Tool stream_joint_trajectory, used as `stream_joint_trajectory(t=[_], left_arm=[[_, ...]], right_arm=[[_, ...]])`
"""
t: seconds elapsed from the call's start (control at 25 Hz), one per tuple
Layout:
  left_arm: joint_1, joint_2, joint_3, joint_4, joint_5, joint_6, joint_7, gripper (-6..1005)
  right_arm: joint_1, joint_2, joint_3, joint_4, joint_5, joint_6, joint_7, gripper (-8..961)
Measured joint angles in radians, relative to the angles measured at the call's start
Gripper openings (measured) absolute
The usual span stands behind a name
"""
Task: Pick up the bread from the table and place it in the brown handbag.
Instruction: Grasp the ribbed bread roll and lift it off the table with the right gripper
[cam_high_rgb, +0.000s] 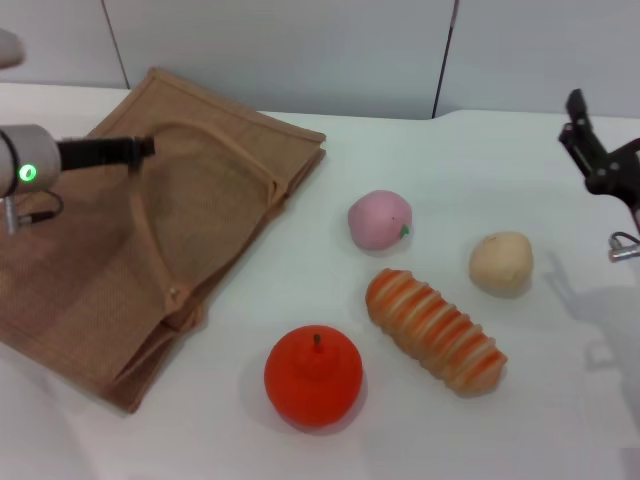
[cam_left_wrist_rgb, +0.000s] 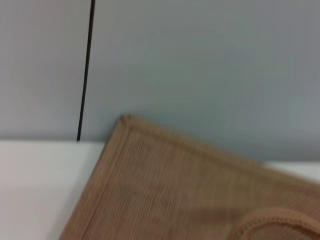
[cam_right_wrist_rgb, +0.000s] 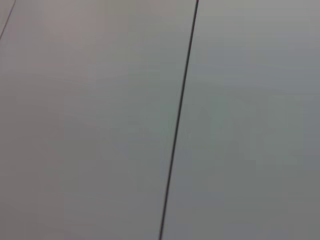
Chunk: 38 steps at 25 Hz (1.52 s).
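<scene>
The bread (cam_high_rgb: 435, 330), an orange-brown ridged loaf with cream stripes, lies on the white table (cam_high_rgb: 560, 400) right of centre. The brown handbag (cam_high_rgb: 90, 280) lies flat at the left; its corner also shows in the left wrist view (cam_left_wrist_rgb: 175, 190). My left gripper (cam_high_rgb: 146, 147) reaches in from the left over the bag and is shut on one tan handle (cam_high_rgb: 215, 150), which stands raised in a loop. My right gripper (cam_high_rgb: 572, 122) is open and empty, above the table at the far right, well beyond the bread. The right wrist view shows only wall.
A pink peach (cam_high_rgb: 380, 220) sits just behind the bread, a pale beige lump (cam_high_rgb: 501, 262) to its right, and a red-orange round fruit (cam_high_rgb: 313, 377) in front of it toward the bag. A grey panelled wall (cam_high_rgb: 300, 50) backs the table.
</scene>
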<state>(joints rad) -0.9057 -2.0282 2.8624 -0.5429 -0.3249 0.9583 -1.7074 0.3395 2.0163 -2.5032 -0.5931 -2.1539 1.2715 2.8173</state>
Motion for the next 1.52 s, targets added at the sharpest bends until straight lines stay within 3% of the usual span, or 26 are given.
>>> stream_joint_trajectory(t=[0.08, 0.16, 0.4, 0.56, 0.68, 0.8, 0.96, 1.2, 1.36, 1.52], left_arm=[[0.039, 0.0, 0.0, -0.021, -0.111, 0.093, 0.055, 129], [0.075, 0.004, 0.0, -0.027, -0.208, 0.193, 0.108, 130], [0.14, 0.009, 0.0, -0.023, -0.379, 0.399, 0.214, 126], [0.188, 0.004, -0.002, -0.017, -0.482, 0.508, 0.278, 126], [0.219, 0.002, -0.003, -0.002, -0.55, 0.589, 0.333, 129], [0.229, 0.003, -0.003, 0.012, -0.562, 0.616, 0.356, 132], [0.234, 0.003, -0.003, 0.013, -0.563, 0.612, 0.358, 136], [0.23, 0.003, -0.004, 0.013, -0.565, 0.612, 0.361, 141], [0.229, 0.003, -0.003, 0.013, -0.565, 0.612, 0.361, 145], [0.227, 0.003, -0.003, 0.012, -0.566, 0.612, 0.362, 149]], right_arm=[[0.0, -0.014, 0.0, -0.04, -0.002, -0.044, 0.0, 891], [-0.001, -0.042, -0.006, -0.094, -0.003, -0.096, 0.001, 890], [-0.017, -0.218, -0.032, -0.398, 0.0, -0.393, 0.001, 890], [-0.017, -0.318, -0.039, -0.563, -0.009, -0.585, 0.001, 890], [-0.018, -0.377, -0.039, -0.674, -0.032, -0.729, 0.001, 890], [-0.024, -0.416, -0.036, -0.769, -0.073, -0.874, -0.001, 890], [-0.026, -0.422, 0.005, -0.851, -0.123, -1.09, -0.007, 890], [-0.028, -0.39, 0.085, -0.928, -0.138, -1.393, -0.038, 890], [-0.029, -0.326, 0.165, -0.924, -0.138, -1.58, -0.103, 890], [-0.05, -0.231, 0.272, -0.899, -0.139, -1.749, -0.206, 890]])
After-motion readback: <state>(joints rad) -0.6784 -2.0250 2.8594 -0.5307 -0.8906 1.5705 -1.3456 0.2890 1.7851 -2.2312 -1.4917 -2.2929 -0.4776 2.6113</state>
